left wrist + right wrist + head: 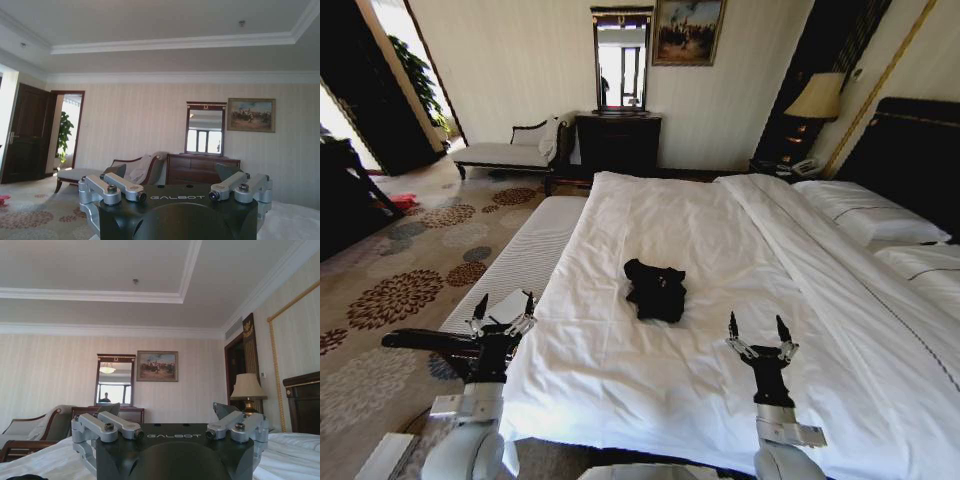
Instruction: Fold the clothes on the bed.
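The clothes [656,289] lie bunched on the bed [620,370]; left gripper [502,304] and right gripper [759,328] gape empty.

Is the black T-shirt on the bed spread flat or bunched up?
Bunched up: the T-shirt lies in a crumpled heap on the bed.

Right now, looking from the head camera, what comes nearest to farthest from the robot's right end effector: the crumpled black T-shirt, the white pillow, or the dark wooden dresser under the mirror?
From the right end effector, open above the bed's near edge:
1. Crumpled black cotton T-shirt, mid-bed, ahead and to its left.
2. White pillow, by the headboard on the right.
3. Dark wooden dresser, against the far wall.
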Tool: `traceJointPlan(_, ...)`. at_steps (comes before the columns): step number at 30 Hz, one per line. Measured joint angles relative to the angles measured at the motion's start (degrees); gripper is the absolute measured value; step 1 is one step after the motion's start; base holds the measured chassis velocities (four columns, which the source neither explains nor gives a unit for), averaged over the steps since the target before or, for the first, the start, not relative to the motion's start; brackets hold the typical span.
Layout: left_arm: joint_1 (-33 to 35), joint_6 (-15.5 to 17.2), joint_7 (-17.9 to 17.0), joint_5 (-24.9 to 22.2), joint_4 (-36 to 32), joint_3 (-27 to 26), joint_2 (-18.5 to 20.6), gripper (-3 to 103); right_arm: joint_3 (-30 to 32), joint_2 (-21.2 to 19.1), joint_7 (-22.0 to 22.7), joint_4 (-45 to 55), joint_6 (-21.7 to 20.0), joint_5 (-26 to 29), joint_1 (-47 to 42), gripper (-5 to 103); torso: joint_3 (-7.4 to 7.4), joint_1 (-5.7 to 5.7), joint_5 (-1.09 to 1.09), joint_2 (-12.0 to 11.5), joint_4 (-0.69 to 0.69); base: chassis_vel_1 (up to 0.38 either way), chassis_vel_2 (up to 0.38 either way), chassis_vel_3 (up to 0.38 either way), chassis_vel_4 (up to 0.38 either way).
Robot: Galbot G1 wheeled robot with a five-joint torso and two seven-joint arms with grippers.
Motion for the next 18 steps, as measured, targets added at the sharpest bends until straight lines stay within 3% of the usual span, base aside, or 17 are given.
traceJointPlan(3, -2.85, 6.18, -5.49, -5.44, -2.72, 0.09, 5.34, 100, 0.57, -0.37, 0.87, -1.13, 0.21, 3.05, 0.06, 100, 0.00, 0.01, 0.00, 0.00, 0.00, 0.001, -0.021, -0.002, 0.011)
traceJointPlan(5, -3.40, 7.44, -6.20, -6.78, -3.08, 0.03, 6.18, 100, 0.71, -0.36, 0.92, -1.21, 0.22, 3.59, 0.07, 100, 0.01, 0.01, -0.01, -0.01, 0.00, 0.000, 0.000, 0.000, 0.000)
traceJointPlan(7, -5.73, 12.43, -8.18, -13.04, -4.58, -0.54, 9.14, 100, 1.90, -0.27, 1.01, -1.10, -0.09, 5.77, -0.15, 100, 0.02, 0.05, -0.03, -0.02, 0.02, 0.000, 0.000, 0.000, 0.000)
traceJointPlan(8, -5.73, 12.43, -8.18, -13.04, -4.58, -0.54, 9.14, 100, 1.90, -0.27, 1.01, -1.10, -0.09, 5.77, -0.15, 100, 0.02, 0.05, -0.03, -0.02, 0.02, 0.000, 0.000, 0.000, 0.000)
traceJointPlan(10, -7.79, 15.27, -9.03, -17.66, -5.21, -0.96, 11.20, 100, 4.02, -0.10, 1.01, 0.01, -0.74, 6.95, -0.53, 100, 0.02, 0.06, -0.02, -0.01, 0.01, 0.000, 0.000, 0.000, 0.000)
traceJointPlan(14, -9.91, 16.90, -8.51, -18.63, -4.59, -0.80, 12.59, 100, 7.20, 0.24, 1.00, 2.31, -1.50, 8.11, -1.06, 100, 0.02, 0.05, -0.01, -0.01, 0.00, 0.000, 0.000, 0.000, 0.000)
traceJointPlan(18, -9.90, 17.11, -7.92, -16.38, -3.64, 0.58, 11.51, 100, 8.16, 0.17, 1.29, 4.79, -2.81, 10.17, -2.01, 100, 0.02, 0.04, -0.02, -0.01, 0.00, 0.000, 0.000, 0.000, 0.000)
